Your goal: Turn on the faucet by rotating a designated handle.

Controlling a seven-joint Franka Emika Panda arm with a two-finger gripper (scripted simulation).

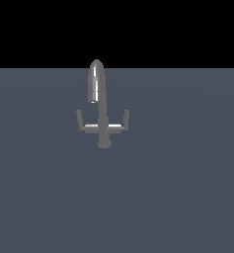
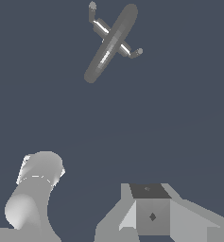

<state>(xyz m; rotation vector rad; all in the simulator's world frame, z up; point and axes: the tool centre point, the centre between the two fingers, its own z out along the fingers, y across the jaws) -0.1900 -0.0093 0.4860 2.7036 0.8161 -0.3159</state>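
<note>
The faucet (image 1: 103, 116) stands on the dark grey floor in the middle of the exterior view, with its arched glossy spout (image 1: 96, 81) drooping toward the exterior view's left. The handle (image 1: 79, 118) is the upturned lever on that side. The twin lever (image 1: 126, 117) ends the opposite arm. The wrist view sees the faucet (image 2: 111, 42) from above and far off, and I cannot tell there which lever is the handle. Only a grey block of my gripper (image 2: 151, 208) shows at that picture's edge, well apart from the faucet. Its fingers cannot be made out. The gripper is out of the exterior view.
A pale grey cylindrical arm link (image 2: 33, 194) shows in the wrist view beside the gripper block. The floor (image 1: 177, 197) is flat dark grey all round the faucet.
</note>
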